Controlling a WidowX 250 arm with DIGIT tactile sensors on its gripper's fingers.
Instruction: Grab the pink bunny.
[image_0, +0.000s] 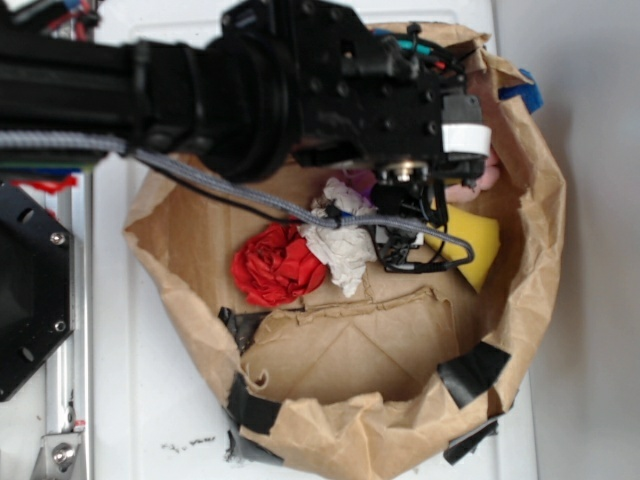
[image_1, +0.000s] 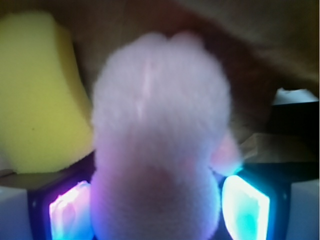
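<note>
- My pincer (image_1: 155, 210) sits deep in the brown paper bag (image_0: 530, 260), its lit fingers (image_1: 67, 212) pinching the pink bunny (image_1: 157, 130) between them.
- The bunny lies by the bag's far wall, only its pink edge peeking past my arm in the exterior view.
- A yellow sponge (image_1: 37, 95) sits just beside it.
- A white paper wad (image_0: 340, 245) and red cloth ball (image_0: 275, 265) lie nearby, apart from the bunny.

A bulky matte-black robot arm (image_0: 250, 80) of blocky housings studded with small screws is seen in the exterior view. A grey braided cable (image_0: 230, 190) is routed under it toward 4 o'clock, where thin black wires loop. A white rectangular band (image_0: 466, 138) is fitted at the 3 o'clock end. In the wrist view, two glowing fingertip pads (image_1: 245, 207) are lit pink-violet and cyan.
</note>
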